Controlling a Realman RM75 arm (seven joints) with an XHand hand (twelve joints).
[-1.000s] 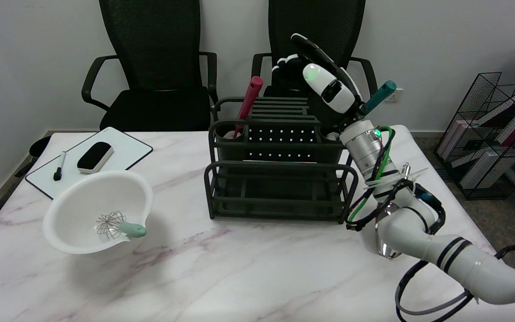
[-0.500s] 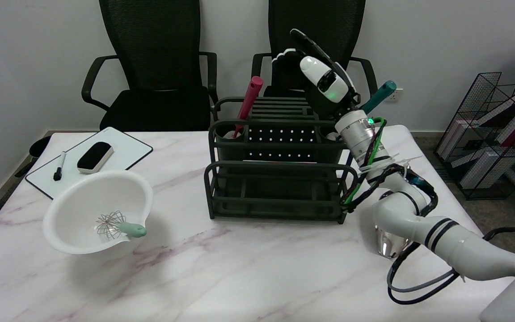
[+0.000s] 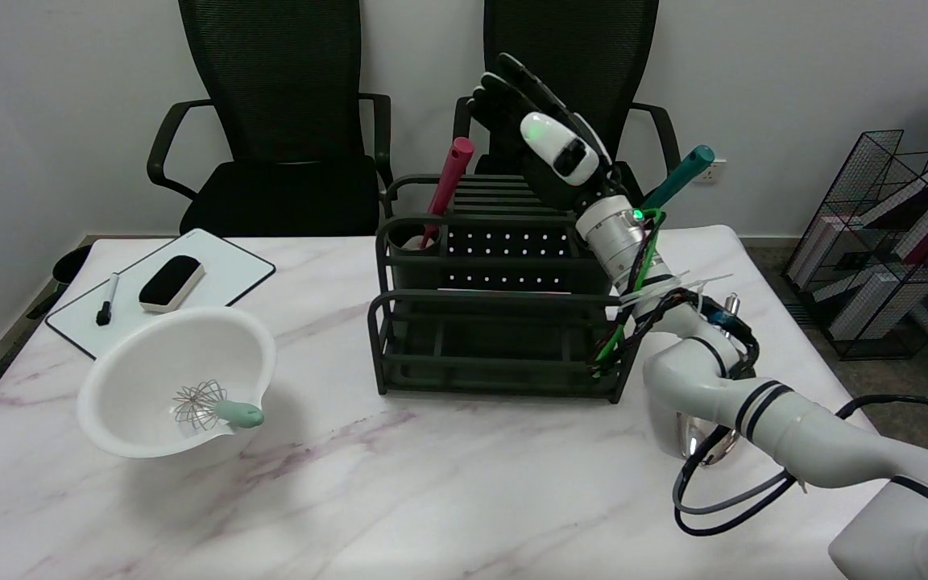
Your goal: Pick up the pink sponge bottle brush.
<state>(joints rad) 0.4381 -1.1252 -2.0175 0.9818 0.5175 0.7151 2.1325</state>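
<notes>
The pink bottle brush (image 3: 446, 189) stands tilted in the left cup of the dark rack (image 3: 504, 322), its handle sticking up and to the right; its sponge end is hidden inside the cup. My right hand (image 3: 540, 141) hangs in the air above the rack's back right, to the right of the pink handle and apart from it. Its fingers are stretched out and spread, holding nothing.
A teal-handled tool (image 3: 677, 176) leans out of the rack's right cup, just behind my forearm. A white bowl (image 3: 178, 383) with a small whisk (image 3: 214, 407) sits front left; a whiteboard (image 3: 162, 290) with eraser and marker lies behind it. A shiny metal cup (image 3: 698, 439) stands under my arm.
My right hand has moved left over the rack toward the pink handle, and its fingers have stretched out. The elbow swung left too. The brush has not moved.
</notes>
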